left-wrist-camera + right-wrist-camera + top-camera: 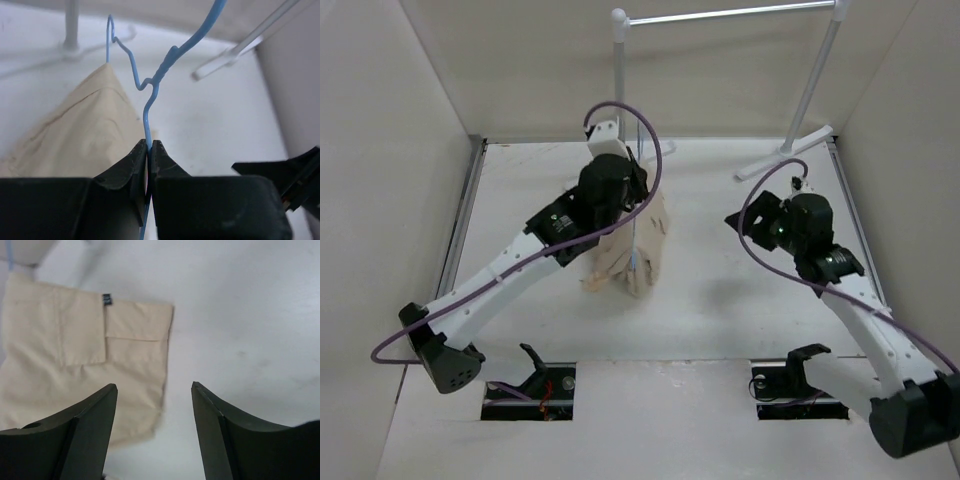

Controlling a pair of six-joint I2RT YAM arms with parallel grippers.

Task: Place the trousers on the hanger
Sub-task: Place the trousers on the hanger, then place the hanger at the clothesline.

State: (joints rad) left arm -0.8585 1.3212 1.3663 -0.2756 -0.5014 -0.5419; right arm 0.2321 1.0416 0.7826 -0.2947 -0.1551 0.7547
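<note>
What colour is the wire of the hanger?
Light blue; the hanger shows best in the left wrist view.

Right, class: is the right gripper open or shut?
Open. The right gripper has its jaws wide apart, gripping nothing.

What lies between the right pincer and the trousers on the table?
Nothing: only bare white table separates the open right pincer from the trousers, shown in the top view.

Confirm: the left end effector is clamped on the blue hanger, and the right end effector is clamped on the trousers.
The right end effector is open and holds nothing, clear of the trousers; the right wrist view shows it. The left end effector is clamped on the blue hanger.
</note>
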